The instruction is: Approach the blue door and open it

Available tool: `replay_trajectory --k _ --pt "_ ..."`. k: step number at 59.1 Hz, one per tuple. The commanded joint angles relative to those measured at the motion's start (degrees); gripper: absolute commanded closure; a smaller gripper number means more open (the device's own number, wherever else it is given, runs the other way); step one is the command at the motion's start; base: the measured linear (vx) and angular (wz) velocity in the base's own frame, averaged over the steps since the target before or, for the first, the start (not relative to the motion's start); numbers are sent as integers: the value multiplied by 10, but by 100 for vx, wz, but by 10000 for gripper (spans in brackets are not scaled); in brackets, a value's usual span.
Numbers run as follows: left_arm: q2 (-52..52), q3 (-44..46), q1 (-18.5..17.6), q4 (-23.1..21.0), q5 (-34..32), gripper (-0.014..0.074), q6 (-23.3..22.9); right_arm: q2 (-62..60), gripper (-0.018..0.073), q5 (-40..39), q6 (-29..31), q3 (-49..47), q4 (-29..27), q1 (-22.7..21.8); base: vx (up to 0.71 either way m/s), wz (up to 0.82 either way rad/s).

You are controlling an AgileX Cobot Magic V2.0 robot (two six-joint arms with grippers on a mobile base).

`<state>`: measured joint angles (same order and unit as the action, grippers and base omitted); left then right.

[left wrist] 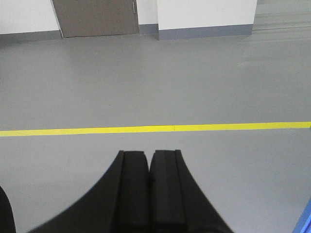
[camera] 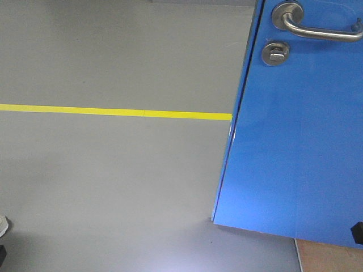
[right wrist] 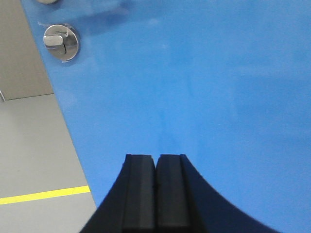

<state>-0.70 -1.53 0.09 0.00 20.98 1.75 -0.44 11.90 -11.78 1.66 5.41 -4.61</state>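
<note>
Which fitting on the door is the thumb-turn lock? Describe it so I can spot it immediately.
Start from the blue door filling the right of the front view. Near its top sits a silver lever handle; the thumb-turn lock is just below the handle's round base. It is a small silver disc with a short flat tab, without the handle's long arm.

Front view: we see even, bright, diffuse light. A pale glare patch sits on the grey floor (camera: 113,192) at bottom centre, with soft shade along the lower edge of the blue door (camera: 295,141). We note bright highlights on the lever handle (camera: 317,28) and thumb-turn lock (camera: 276,53).

Left wrist view: the yellow line (left wrist: 155,129) is sharp; the left gripper (left wrist: 148,165) is dark and nearly featureless.

Right wrist view: faint sheen and a soft shadow lie across the top of the door panel; the right gripper (right wrist: 155,167) is underexposed.
</note>
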Motion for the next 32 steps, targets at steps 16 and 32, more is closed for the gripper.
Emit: replay_trajectory --k 16,32 --pt "-8 0 1 0 -45 526 -2 -11 570 -48 6 11 2 1 0 0" --pt "-8 0 1 0 -45 526 -2 -11 570 -48 6 11 2 1 0 0"
